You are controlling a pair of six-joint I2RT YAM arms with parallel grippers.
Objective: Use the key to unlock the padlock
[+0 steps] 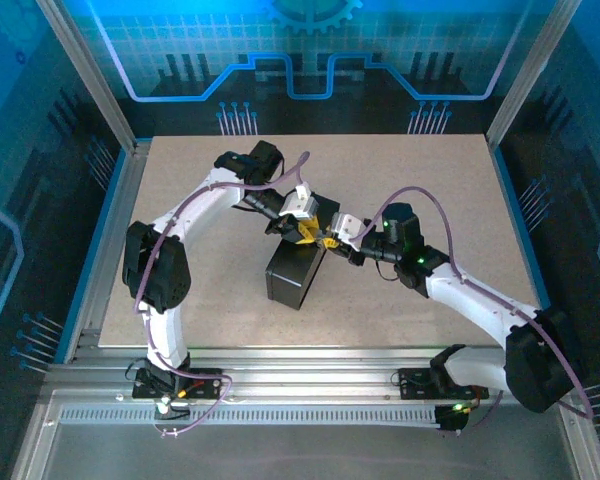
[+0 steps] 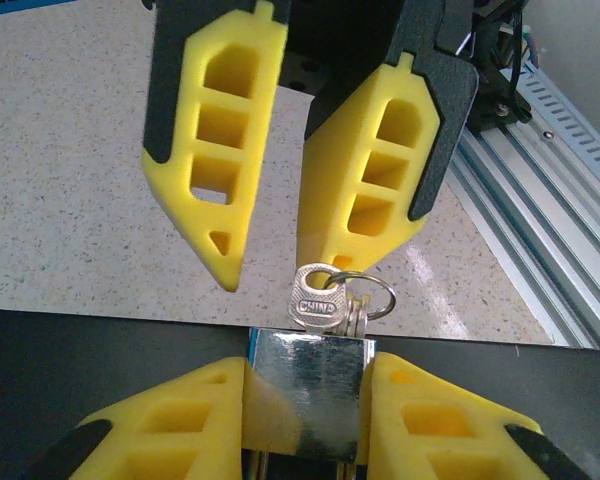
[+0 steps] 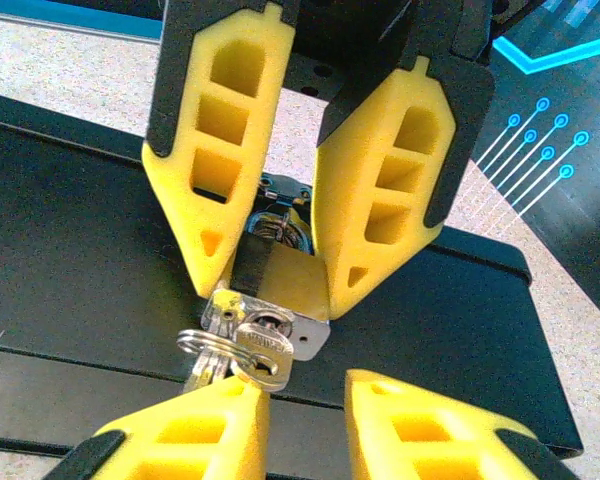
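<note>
At the middle of the table, the left gripper clamps the small silver padlock between its yellow fingers and holds it over the lid of the black box. The key, hung on a wire ring, sits in the padlock's silvery end face, with its head pointing toward the right gripper. That gripper's jaws stand apart with nothing gripped: one fingertip is right at the key's head and the other is off to the side.
</note>
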